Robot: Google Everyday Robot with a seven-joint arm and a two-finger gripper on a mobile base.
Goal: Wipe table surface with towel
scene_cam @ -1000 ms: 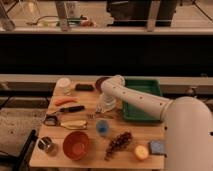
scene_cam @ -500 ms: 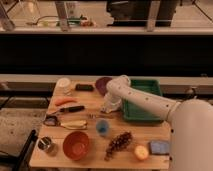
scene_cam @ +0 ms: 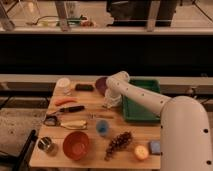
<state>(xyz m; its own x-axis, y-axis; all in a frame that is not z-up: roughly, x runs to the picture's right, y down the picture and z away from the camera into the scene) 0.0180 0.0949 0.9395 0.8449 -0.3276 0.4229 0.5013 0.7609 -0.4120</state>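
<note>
Down on the wide pale wooden table surface, beside green rectangular plastic tray: white arm's gripper; grasp state impossible to tell.

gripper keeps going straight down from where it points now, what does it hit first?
Likely the table surface: the gripper points down right over it. Whether they already touch is unclear.

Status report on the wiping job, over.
Gripper down at the table, beside the green tray. Purple bowl close behind.
</note>
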